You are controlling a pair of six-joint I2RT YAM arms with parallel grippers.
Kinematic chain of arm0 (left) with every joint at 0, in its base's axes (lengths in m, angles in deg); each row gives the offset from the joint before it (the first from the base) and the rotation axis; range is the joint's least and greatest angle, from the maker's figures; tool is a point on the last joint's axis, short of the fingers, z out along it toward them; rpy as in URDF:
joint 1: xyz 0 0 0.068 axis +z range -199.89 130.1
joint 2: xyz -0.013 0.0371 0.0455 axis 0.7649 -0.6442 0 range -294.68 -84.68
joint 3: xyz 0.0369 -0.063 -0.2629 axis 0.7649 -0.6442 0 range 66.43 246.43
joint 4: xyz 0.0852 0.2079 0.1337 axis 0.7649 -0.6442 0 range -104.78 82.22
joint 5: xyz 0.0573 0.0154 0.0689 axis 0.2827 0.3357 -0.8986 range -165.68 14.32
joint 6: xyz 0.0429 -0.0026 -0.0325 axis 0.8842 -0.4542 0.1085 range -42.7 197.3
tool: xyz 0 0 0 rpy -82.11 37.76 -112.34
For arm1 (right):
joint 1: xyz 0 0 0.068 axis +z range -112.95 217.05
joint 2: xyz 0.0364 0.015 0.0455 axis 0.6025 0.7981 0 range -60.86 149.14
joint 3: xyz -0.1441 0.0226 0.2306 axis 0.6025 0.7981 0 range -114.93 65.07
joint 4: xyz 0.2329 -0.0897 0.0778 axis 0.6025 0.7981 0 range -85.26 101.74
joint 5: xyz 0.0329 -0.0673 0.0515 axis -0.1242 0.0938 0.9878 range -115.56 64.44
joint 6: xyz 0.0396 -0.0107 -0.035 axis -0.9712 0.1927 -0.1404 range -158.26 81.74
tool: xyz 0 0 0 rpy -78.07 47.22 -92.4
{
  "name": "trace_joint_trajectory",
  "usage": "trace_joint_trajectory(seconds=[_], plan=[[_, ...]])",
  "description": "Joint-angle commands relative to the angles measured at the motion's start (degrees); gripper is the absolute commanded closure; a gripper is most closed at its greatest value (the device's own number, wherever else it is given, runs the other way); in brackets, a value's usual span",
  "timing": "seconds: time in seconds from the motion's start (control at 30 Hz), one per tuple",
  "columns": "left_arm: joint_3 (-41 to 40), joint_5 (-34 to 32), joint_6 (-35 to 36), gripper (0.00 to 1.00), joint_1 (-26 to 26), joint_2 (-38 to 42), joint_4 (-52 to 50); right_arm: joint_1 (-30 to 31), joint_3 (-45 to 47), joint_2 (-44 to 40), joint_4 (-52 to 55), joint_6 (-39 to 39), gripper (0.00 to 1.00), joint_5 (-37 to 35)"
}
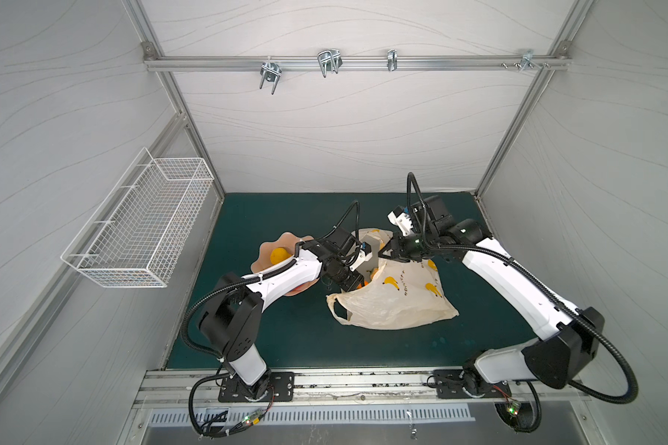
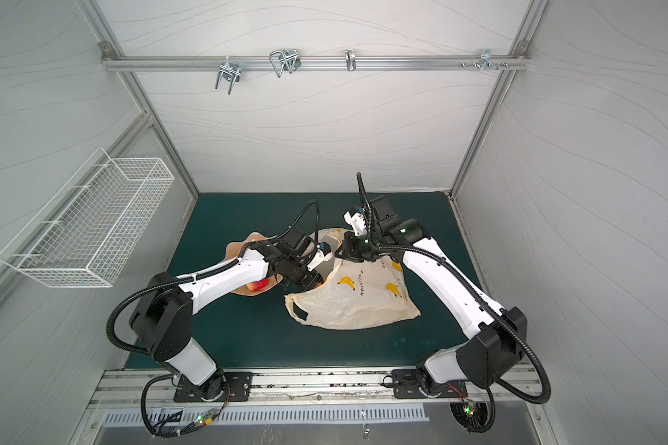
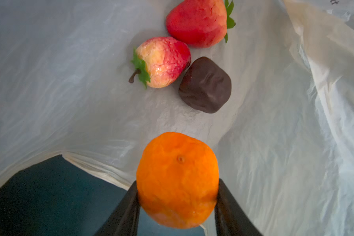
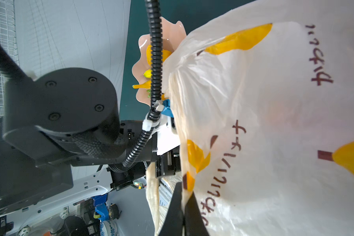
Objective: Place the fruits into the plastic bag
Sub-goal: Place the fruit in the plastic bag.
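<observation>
Plate (image 1: 282, 237), far left: a yellow-orange fruit (image 1: 279, 255) and a red fruit (image 2: 258, 285) on it, not yet bagged. Left gripper (image 3: 177, 196) is clamped on the orange (image 3: 177, 163) at the mouth of the plastic bag (image 1: 394, 304), over its lower lip. Deeper inside lie a pale strawberry (image 3: 164, 61), a red strawberry (image 3: 196, 22) and a dark brown fruit (image 3: 205, 84). Right gripper (image 4: 184, 196) is pinched tight on the bag's rim, holding the mouth up.

Step, as I read it: depositing the orange. Next: push in slightly, let go, back out without snagging the film, go to the plate. The right must not drop the rim.
</observation>
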Motion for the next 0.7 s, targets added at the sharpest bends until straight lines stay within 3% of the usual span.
trace_joint_trajectory(seconds=[0.0, 0.5, 0.67], plan=[[3.4, 4.78, -4.17, 0.64, -0.36, -1.96, 4.84, 0.51, 0.81, -1.03, -1.89, -1.53, 1.0, 1.5], [5.87, 10.32, -16.93, 0.59, -2.74, -7.56, 12.46, 0.47, 2.4, 0.34, -6.92, -4.32, 1.0, 4.58], [6.13, 11.25, -21.78, 0.5, -3.14, -9.58, 15.83, 0.49, 3.0, 0.48, -8.07, -4.88, 1.0, 5.24]])
